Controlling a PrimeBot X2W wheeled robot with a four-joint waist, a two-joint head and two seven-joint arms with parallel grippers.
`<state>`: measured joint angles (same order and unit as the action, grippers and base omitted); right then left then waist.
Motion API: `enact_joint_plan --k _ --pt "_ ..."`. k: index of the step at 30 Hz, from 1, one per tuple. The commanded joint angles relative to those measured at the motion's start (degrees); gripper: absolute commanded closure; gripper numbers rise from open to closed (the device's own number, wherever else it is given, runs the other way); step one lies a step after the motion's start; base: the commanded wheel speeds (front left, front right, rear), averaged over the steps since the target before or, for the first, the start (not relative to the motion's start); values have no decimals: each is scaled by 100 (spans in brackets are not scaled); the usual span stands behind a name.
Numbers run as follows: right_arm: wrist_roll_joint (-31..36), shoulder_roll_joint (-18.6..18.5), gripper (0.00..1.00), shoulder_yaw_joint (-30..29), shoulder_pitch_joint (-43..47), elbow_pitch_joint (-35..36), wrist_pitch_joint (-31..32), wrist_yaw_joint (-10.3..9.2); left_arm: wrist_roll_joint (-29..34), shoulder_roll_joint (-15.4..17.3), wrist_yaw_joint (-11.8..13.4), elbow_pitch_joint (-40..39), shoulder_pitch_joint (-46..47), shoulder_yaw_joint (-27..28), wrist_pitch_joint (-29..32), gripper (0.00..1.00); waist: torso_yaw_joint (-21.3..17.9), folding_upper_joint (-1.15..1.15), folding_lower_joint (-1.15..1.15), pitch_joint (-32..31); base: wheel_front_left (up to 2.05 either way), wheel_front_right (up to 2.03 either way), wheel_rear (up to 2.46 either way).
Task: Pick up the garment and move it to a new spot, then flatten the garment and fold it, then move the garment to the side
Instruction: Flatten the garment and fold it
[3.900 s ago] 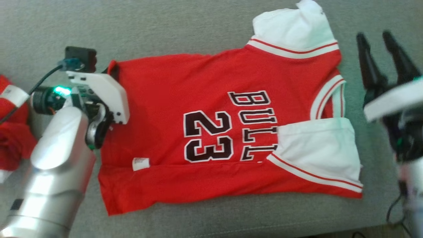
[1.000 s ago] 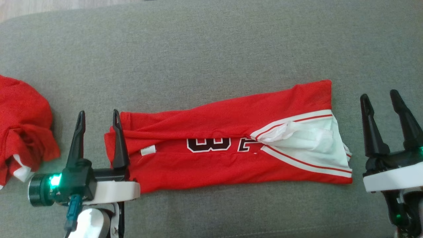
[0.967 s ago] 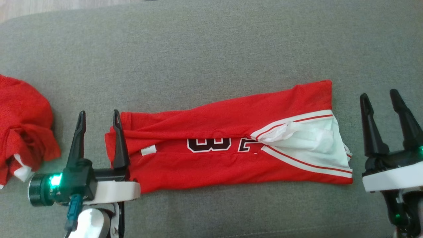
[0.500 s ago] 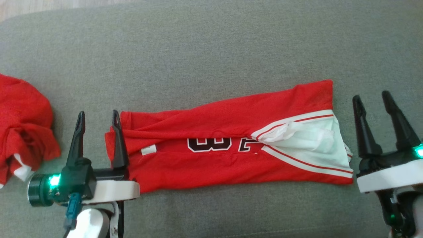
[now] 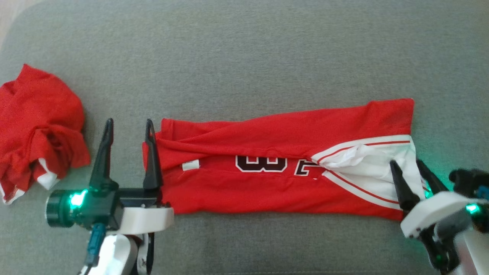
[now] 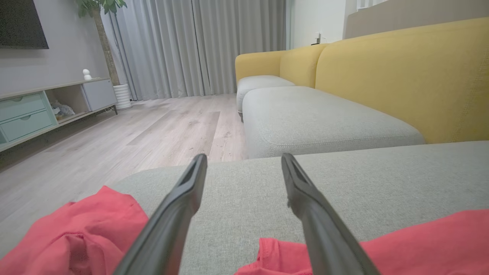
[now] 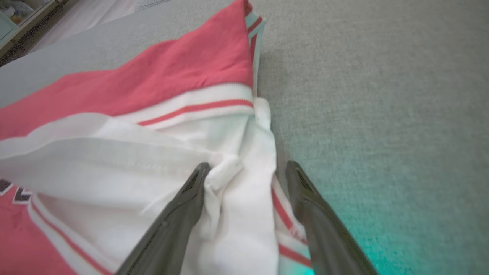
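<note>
The garment (image 5: 267, 183) is a red jersey with white sleeves, lying on the grey cushion folded lengthwise into a long strip. My left gripper (image 5: 129, 121) is open at the strip's left end, its right finger over the hem edge. In the left wrist view the left gripper (image 6: 243, 157) stands open, with the garment's (image 6: 420, 244) red edge low between and right of the fingers. My right gripper (image 5: 406, 163) is open over the white sleeve end. In the right wrist view the right gripper (image 7: 248, 166) straddles a ridge of white sleeve of the garment (image 7: 172, 76).
A second red garment (image 5: 38, 126) lies crumpled at the cushion's left end and shows in the left wrist view as the second red garment (image 6: 76, 229). The grey cushion (image 5: 244, 57) stretches behind the strip. Beyond it are a yellow sofa back (image 6: 401, 76), another grey seat (image 6: 313, 118) and wood floor (image 6: 153, 126).
The flat jersey of the oldest frame now lies folded lengthwise. In the last second the camera shifted, and my right gripper moved left and down onto the white sleeve end. The left gripper held still.
</note>
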<state>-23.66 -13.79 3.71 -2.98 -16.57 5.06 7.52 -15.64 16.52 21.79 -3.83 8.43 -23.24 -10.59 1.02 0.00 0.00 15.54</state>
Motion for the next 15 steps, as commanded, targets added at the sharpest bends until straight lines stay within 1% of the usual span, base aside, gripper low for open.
enact_joint_plan --k 1,6,7,8,9,12,15 --pt "-71 -156 0 158 -227 -32 -54 -3 -12 38 -13 -120 192 155 -71 0 63 0 0 16 0 0 0" --pt "-352 -174 0 412 -429 -633 163 -3 -77 -15 -67 -3 199 115 -132 0 172 0 0 -4 0 0 0" --pt "-424 -177 33 476 -447 -680 212 -3 -90 -20 -77 24 203 112 -143 0 184 0 0 -12 0 0 0" --pt "-477 -193 92 525 -460 -708 239 -3 -100 -25 -85 49 205 109 -154 0 195 0 0 -23 0 0 0" --pt "-532 -206 100 563 -467 -721 257 -3 -108 -29 -90 71 204 107 -163 0 201 0 0 -35 0 0 0" --pt "-681 -248 100 632 -466 -659 261 -3 -139 -34 -90 115 183 115 -183 0 193 0 0 -77 0 0 0" --pt "-747 -326 100 612 -446 -468 131 -3 -172 -22 -86 140 150 139 -204 0 153 0 0 -130 0 0 0"
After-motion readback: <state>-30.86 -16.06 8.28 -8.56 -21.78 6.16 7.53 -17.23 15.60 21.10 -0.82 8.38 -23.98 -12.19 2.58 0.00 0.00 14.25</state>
